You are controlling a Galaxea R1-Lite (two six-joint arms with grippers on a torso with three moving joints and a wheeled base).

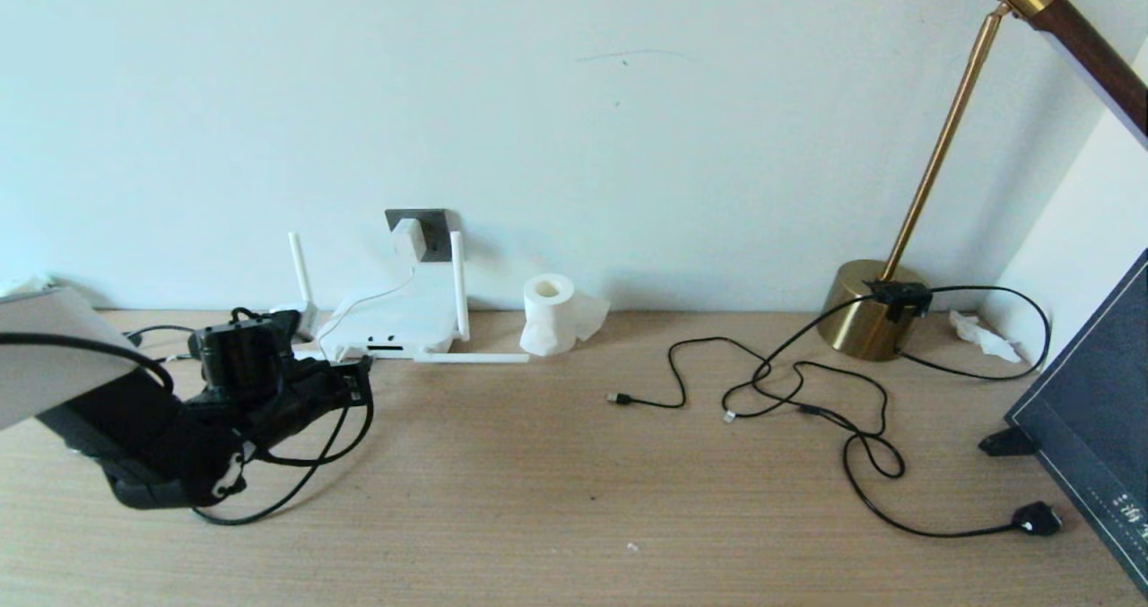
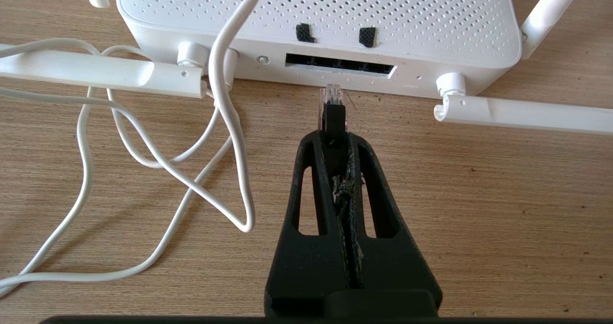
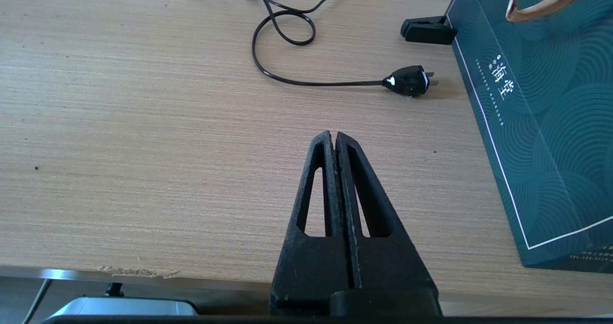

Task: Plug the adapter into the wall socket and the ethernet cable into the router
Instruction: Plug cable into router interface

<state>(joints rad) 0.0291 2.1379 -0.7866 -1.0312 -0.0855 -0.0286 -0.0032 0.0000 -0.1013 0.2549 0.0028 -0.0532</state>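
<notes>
My left gripper (image 2: 335, 139) is shut on the ethernet cable's black plug (image 2: 333, 118). The plug's clear tip points at the router's dark port slot (image 2: 340, 65) and stops just short of it. The white router (image 1: 395, 325) lies by the wall, two antennas upright and two flat on the table. In the head view my left gripper (image 1: 354, 383) is right in front of it, with the black ethernet cable (image 1: 305, 463) looping below. The white adapter (image 1: 408, 238) sits against the dark grey wall socket (image 1: 432, 230); its white cord (image 2: 225, 123) runs down to the router. My right gripper (image 3: 334, 137) is shut and empty near the table's front edge.
A tissue roll (image 1: 549, 313) stands right of the router. Thin black USB cables (image 1: 762, 392) lie mid-right. The brass lamp base (image 1: 870, 313) is at the back right; its black cord ends in a bulky plug (image 3: 407, 81). A dark green bag (image 3: 541, 123) stands at the right edge.
</notes>
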